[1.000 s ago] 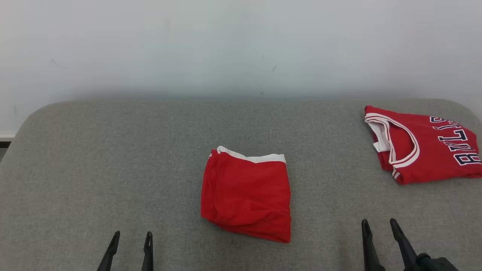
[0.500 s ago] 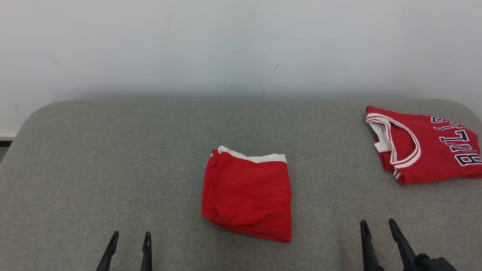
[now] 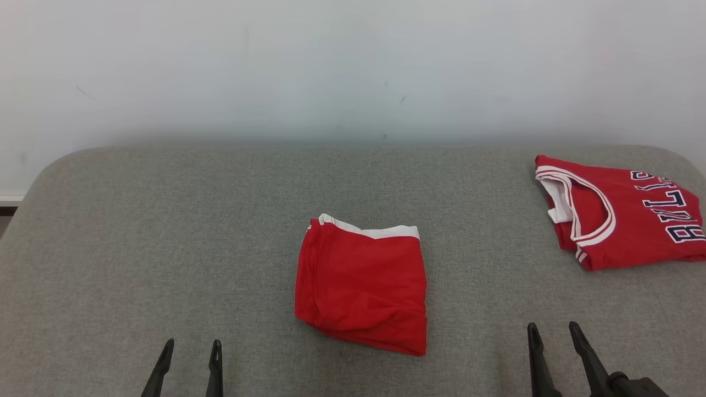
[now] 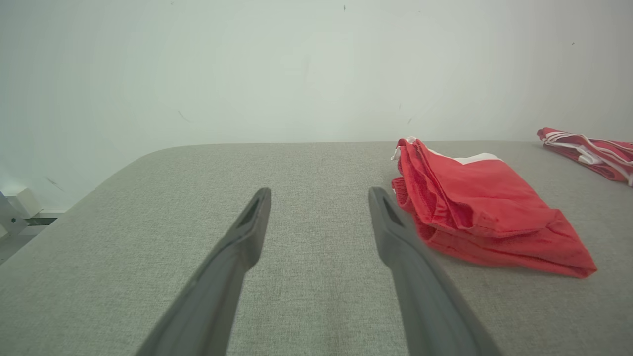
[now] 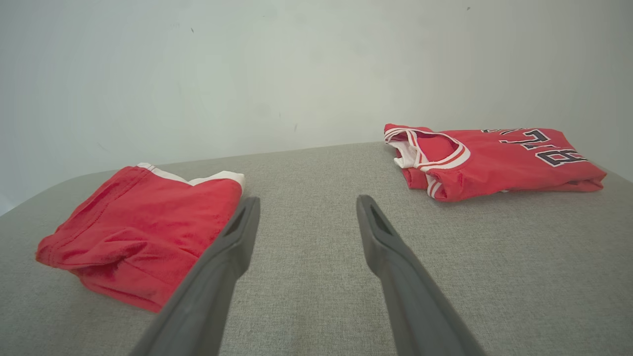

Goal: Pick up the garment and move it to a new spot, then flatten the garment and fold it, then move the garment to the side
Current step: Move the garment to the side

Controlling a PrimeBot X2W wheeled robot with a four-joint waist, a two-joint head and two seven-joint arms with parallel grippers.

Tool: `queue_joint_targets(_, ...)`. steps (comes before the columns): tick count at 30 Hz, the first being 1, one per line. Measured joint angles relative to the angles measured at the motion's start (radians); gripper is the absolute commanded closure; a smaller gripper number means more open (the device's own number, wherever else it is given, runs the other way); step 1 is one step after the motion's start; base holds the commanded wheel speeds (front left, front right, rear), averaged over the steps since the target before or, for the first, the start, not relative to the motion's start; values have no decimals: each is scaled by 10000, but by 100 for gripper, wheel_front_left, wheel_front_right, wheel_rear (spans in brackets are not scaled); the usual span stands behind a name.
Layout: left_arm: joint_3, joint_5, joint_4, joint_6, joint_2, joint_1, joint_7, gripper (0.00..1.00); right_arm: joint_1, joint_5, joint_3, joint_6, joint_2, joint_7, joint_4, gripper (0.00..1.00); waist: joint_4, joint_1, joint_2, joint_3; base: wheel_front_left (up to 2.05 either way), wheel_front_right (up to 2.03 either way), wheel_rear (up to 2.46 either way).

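Observation:
The garment (image 3: 361,286), red with a white band, lies folded into a small square at the middle of the grey table (image 3: 165,248). In the left wrist view the garment (image 4: 474,207) lies to the right of the fingers, and in the right wrist view the garment (image 5: 143,222) lies to the left. My left gripper (image 3: 191,346) stands open near the front edge, well left of it, holding nothing. My right gripper (image 3: 553,329) is open at the lower right, also empty. The left gripper (image 4: 320,194) and right gripper (image 5: 304,201) hover over bare cloth.
A folded red jersey (image 3: 623,212) with dark lettering and white trim lies at the table's far right, also as the jersey (image 5: 489,160) and the jersey (image 4: 588,151). A pale wall (image 3: 353,66) rises behind the table. The table's rounded left corner (image 4: 148,158) drops off.

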Motion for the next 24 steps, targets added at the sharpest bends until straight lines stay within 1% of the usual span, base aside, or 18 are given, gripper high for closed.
queue_joint_targets(7, 8, -2, 10, 0, 2, -1, 0, 0, 2, -2, -10, 0, 0, -2, 98, 0, 34, 0, 0, -14, 0, 0, 0)
queue_joint_targets(12, -13, -50, 38, 0, 0, -23, 0, 0, -267, 232, 295, 0, 0, 2, 1091, 0, 138, 0, 0, 15, 0, 0, 0)
queue_joint_targets(17, -94, -94, 52, 0, 0, -36, 0, 0, -1775, 245, 851, 0, 8, 0, 2332, 0, 337, 0, 0, 79, 0, 0, 0)
queue_joint_targets(22, -226, -198, 75, 0, 2, -79, 0, 0, -3397, 416, 1342, 0, 10, 0, 4184, 0, 646, 0, 0, 161, 0, 0, 0)
queue_joint_targets(24, -284, -257, 75, 0, 2, -165, 0, 0, -4124, 721, 1473, 0, 12, -2, 4982, 0, 776, 0, 0, 240, 0, 0, 0)
